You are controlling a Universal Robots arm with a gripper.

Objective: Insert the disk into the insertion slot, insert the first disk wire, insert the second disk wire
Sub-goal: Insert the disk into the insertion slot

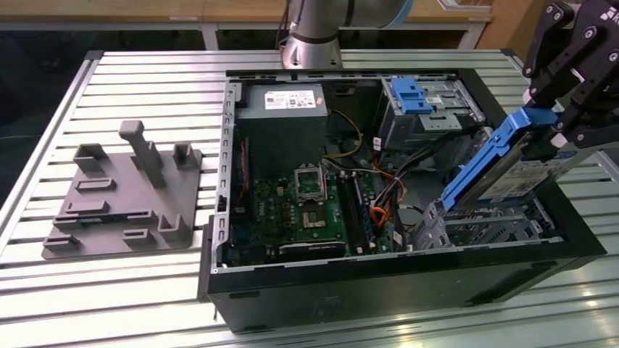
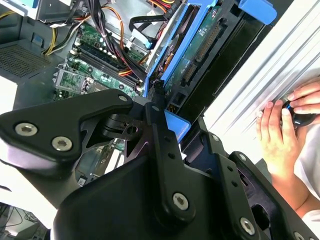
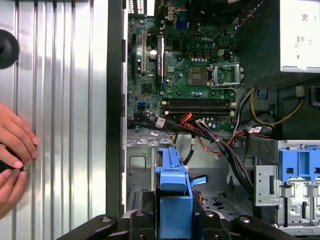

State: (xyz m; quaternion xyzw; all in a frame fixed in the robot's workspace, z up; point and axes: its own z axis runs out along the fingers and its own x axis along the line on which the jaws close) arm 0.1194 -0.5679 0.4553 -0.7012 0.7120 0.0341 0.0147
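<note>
My gripper point(image 1: 559, 130) hangs over the exterior view's right end of the open computer case, shut on the disk point(image 1: 511, 172). The disk is silver with a white label and a bright blue carrier rail. It is tilted steeply, its lower end down at the insertion slot point(image 1: 488, 226), a low silver perforated cage in the case's near right corner. In the first wrist view the blue carrier point(image 3: 173, 187) sits between my black fingers point(image 3: 138, 222) above the cage's sheet metal point(image 3: 140, 167). The second wrist view shows the disk's underside point(image 2: 199, 47). Which loose cables point(image 1: 387, 197) are the disk wires, I cannot tell.
A taller grey bay with a blue latch point(image 1: 418, 98) stands behind the cage. The motherboard point(image 1: 300, 210) and power supply point(image 1: 283, 101) fill the case's left. A grey fixture point(image 1: 126, 192) lies on the slatted table. A person's hands point(image 3: 12, 150) rest on the table beside the case.
</note>
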